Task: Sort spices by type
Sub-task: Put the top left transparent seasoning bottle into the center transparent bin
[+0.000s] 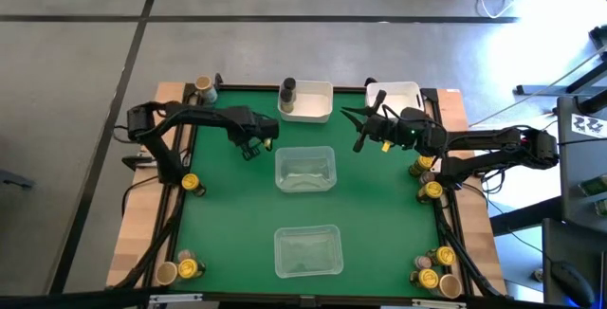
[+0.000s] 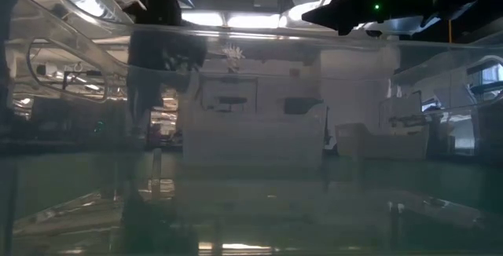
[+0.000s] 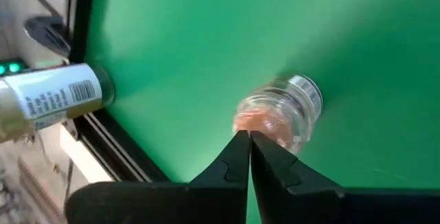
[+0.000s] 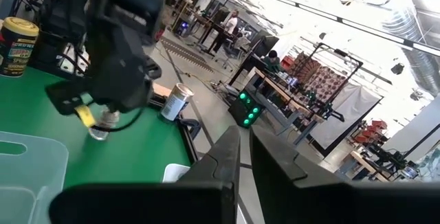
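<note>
Green mat under both arms: the left gripper (image 3: 249,136) has its tips pinched shut, and just past them a clear jar (image 3: 278,114) with reddish stuff stands upright, so it isn't holding anything. Off to one side of it, another jar (image 3: 48,100) with a white label leans at the mat's black rim. The right gripper (image 4: 245,136) hangs up in the air with its fingers nearly together and nothing between them, facing the left arm across a clear tray (image 1: 305,169).

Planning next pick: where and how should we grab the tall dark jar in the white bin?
Probably its top, straight down from above: the tall dark jar stands upright in the white bin's corner, so walls likely block side approaches.
</note>
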